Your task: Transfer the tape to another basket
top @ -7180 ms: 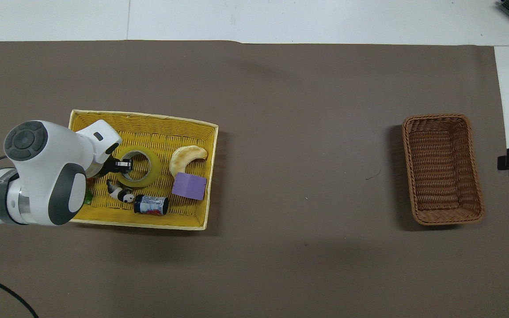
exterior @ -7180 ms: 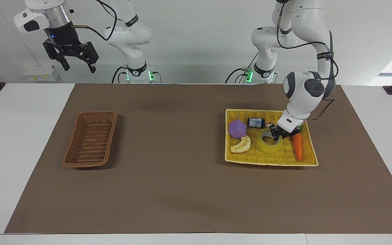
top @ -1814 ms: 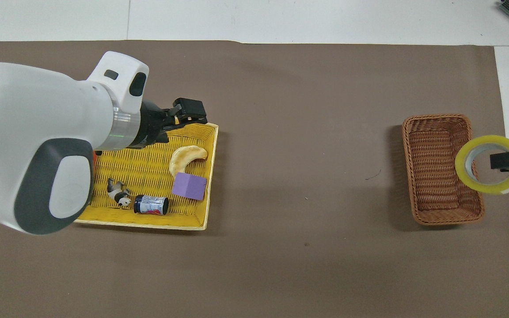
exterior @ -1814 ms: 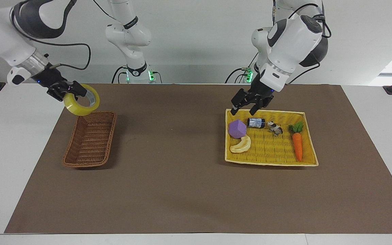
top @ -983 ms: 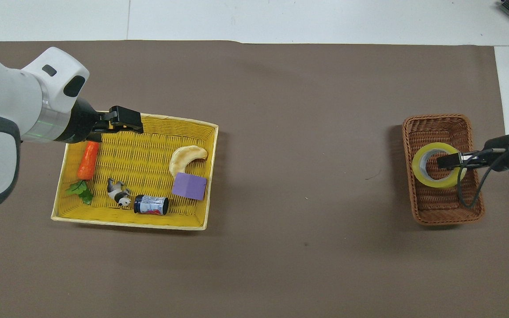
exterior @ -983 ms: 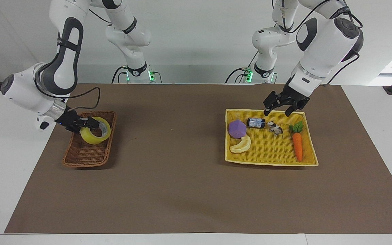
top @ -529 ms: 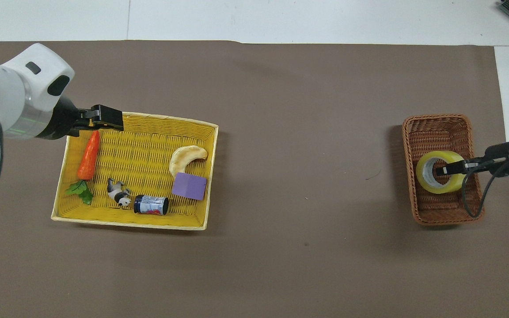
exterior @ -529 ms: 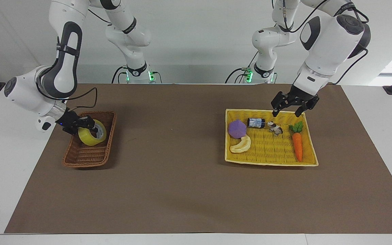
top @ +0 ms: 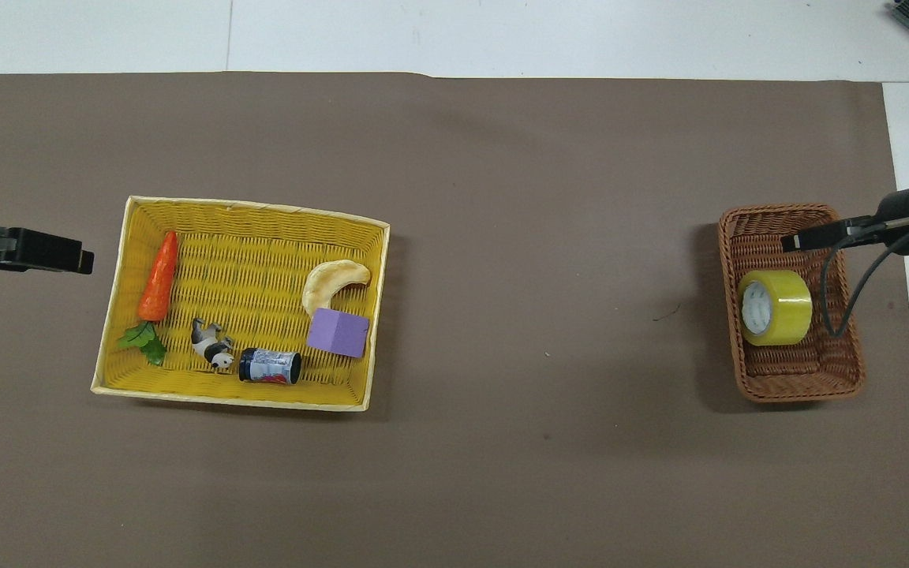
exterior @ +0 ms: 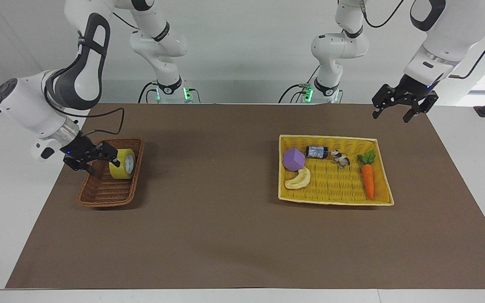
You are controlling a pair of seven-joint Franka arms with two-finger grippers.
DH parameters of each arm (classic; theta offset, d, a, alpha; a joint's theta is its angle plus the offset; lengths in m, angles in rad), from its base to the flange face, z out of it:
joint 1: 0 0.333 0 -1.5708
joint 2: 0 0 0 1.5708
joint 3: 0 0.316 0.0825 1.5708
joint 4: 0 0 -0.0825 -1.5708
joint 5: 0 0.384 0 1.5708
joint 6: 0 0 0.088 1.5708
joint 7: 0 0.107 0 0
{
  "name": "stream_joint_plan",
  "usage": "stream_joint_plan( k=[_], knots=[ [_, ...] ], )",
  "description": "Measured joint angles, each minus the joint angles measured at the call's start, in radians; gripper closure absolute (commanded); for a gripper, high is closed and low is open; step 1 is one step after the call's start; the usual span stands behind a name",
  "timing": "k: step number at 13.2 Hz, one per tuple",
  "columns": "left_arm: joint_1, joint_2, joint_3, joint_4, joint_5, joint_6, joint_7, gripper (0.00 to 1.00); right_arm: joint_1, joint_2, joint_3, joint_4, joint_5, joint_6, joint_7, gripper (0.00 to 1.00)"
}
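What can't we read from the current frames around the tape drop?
- Contact: in the facing view one finger of the right gripper overlaps the edge of the tape; touching or just clear, cannot tell.
- Floor of the basket under the tape: hidden by the roll in both views.
- Left gripper, up over the mat: in the overhead view, the arm behind it is cut off by the edge.
- Jar label: too small to read.

Tape (exterior: pixel 122 163) now released into basket (exterior: pixel 99 198)
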Motion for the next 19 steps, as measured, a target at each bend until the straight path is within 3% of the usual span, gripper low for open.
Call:
stream_joint_plan(
  k=[4,10,12,19],
  knots=[
    [-0.033,-0.016,0.045,-0.001,0.037,-0.039,0.005,0.0,0.02,-0.07,0.005,0.064,-0.133,-0.022,0.083,0.0],
    [-0.044,-0.019,0.048,0.019,0.119,-0.069,0.005,0.0,0.052,-0.256,0.019,0.068,-0.16,-0.327,0.526,0.0],
    [-0.044,-0.023,0.061,0.021,0.12,-0.07,0.005,0.0,0.101,-0.266,0.024,0.061,-0.176,-0.344,0.634,0.0],
    [-0.044,-0.025,0.066,0.021,0.12,-0.07,0.005,0.0,0.235,-0.268,0.027,0.09,-0.238,-0.336,0.756,0.0]
  ],
)
